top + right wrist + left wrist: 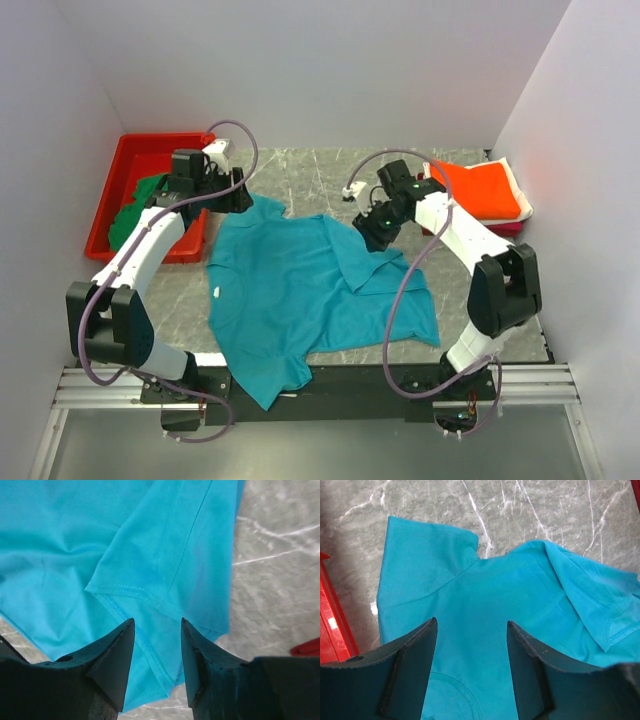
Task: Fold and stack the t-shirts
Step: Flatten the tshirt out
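Observation:
A teal t-shirt [310, 290] lies spread on the marble table, its near sleeve hanging over the near edge. My left gripper [238, 192] is open above its far left sleeve; in the left wrist view the gripper [472, 625] has teal cloth [470, 580] showing between its fingers. My right gripper [378, 232] is open over the folded far corner of the shirt's bottom hem; in the right wrist view the gripper [157, 622] stands over the bottom hem [125, 587]. A dark green shirt [140, 205] lies in the red bin [115, 195]. A folded orange shirt [485, 188] lies on top of a stack at the far right.
The red bin stands at the far left of the table, its edge showing in the left wrist view [335, 625]. White walls close in the left, back and right. Bare marble [300, 170] lies behind the teal shirt.

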You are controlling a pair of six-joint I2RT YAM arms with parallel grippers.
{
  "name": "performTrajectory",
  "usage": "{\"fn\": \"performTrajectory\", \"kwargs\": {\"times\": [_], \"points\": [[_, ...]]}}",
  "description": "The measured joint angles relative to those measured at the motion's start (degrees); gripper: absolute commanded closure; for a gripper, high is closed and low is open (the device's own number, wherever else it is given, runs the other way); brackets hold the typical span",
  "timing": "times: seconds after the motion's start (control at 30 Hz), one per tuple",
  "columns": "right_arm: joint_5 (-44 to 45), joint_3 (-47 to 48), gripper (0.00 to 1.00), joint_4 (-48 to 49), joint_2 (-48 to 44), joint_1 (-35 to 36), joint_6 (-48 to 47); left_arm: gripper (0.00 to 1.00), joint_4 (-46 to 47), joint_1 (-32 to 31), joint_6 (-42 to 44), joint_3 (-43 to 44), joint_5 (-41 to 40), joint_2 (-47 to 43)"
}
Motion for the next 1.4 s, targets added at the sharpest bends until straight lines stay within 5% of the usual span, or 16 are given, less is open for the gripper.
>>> {"fn": "performTrajectory", "kwargs": {"times": [0.77, 0.87, 0.97, 1.03, 1.27, 1.4], "points": [[10.97, -3.8, 0.53, 5.97, 9.75, 2.62, 8.02, 0.37, 0.02, 0.0, 0.0, 0.0, 0.13, 0.61], [10.95, -3.82, 0.65, 6.05, 10.49, 2.91, 8.28, 0.37, 0.02, 0.0, 0.0, 0.0, 0.13, 0.66], [10.95, -3.82, 0.94, 6.05, 10.93, 3.04, 8.46, 0.37, 0.02, 0.0, 0.0, 0.0, 0.13, 0.66], [11.02, -3.82, 1.0, 5.97, 10.93, 3.04, 8.7, 0.37, 0.02, 0.0, 0.02, 0.0, 0.11, 0.66], [9.9, -3.82, 1.0, 5.11, 9.77, 3.58, 8.94, 0.37, 0.02, 0.0, 0.02, 0.0, 0.13, 0.66], [9.46, -3.82, 0.66, 4.81, 7.45, 5.62, 9.31, 0.37, 0.02, 0.0, 0.02, 0.0, 0.13, 0.66]]}}
